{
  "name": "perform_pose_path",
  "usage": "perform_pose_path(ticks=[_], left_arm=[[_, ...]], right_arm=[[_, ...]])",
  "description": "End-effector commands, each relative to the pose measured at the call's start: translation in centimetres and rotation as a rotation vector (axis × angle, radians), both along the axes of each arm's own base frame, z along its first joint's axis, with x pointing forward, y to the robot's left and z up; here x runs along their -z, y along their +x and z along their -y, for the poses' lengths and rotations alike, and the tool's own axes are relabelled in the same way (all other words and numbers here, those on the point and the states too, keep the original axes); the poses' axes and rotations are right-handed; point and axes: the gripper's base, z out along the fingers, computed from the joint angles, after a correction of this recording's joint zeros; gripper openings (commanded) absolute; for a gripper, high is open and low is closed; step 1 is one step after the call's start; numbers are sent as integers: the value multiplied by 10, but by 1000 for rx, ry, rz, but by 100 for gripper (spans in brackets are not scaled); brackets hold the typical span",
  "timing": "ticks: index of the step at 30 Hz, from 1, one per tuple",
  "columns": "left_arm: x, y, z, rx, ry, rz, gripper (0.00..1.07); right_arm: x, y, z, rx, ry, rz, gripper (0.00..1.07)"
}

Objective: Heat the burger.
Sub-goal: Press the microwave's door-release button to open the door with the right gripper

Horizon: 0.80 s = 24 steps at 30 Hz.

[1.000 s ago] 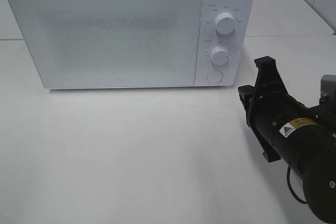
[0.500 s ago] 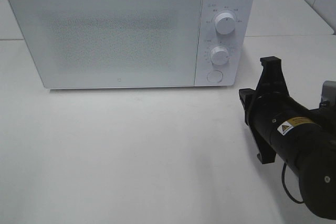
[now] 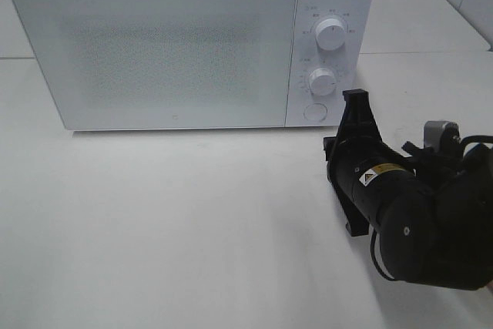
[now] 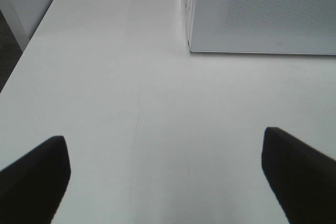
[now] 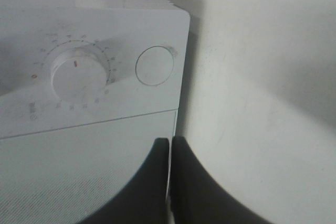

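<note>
From the high camera, a white box-shaped microwave oven (image 3: 169, 44) is seen standing on a white tabletop (image 3: 154, 229) with its speckled door closed. An upper round white dial (image 3: 331, 34), a lower round white dial (image 3: 322, 81) and a round white push-button (image 3: 314, 112) are stacked on its right-hand panel. The right gripper (image 3: 356, 98), carried on a black cylindrical arm (image 3: 385, 190), is held just beside that button. The burger's place, heading and long axis cannot be told from any view.

Only by the left wrist camera is the left gripper (image 4: 165, 177) shown. Its dark fingers (image 4: 34, 174) are spread wide above the tabletop with nothing between them, and the oven's lower corner lies ahead.

By the right wrist camera, the right gripper's fingers are seen pressed together and empty. They are aimed at the seam between door and panel, near the lower dial and button. Whether the oven is touched cannot be told.
</note>
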Motion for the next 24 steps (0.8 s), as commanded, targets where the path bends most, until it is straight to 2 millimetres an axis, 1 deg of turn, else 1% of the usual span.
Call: perform_pose_path(ticks=[1,5,10,12,13,18,22,24], left_arm=[[0,0,0,7,-5,11,91],[0,0,0,7,-4,11,91],[0,0,0,7,-4,11,91],[0,0,0,7,-4,11,91],[0,0,0,7,-4,11,91],[0,0,0,7,-4,11,91],[0,0,0,7,-4,11,91],[0,0,0,7,-5,11,91]], right_arm=[[3,8,1,3,7,-11,0],[-1,23,3,1,17,7,0],[-2,32,4,-6,17,5,0],[0,35,3,-17,9,1,0],[4,37,6,-18,-1,-8,0],[12,40,10,-12,-4,-25,0],[14,45,5,-24,-2,-18,0],[16,51,-1,-44,-2,-10,0]])
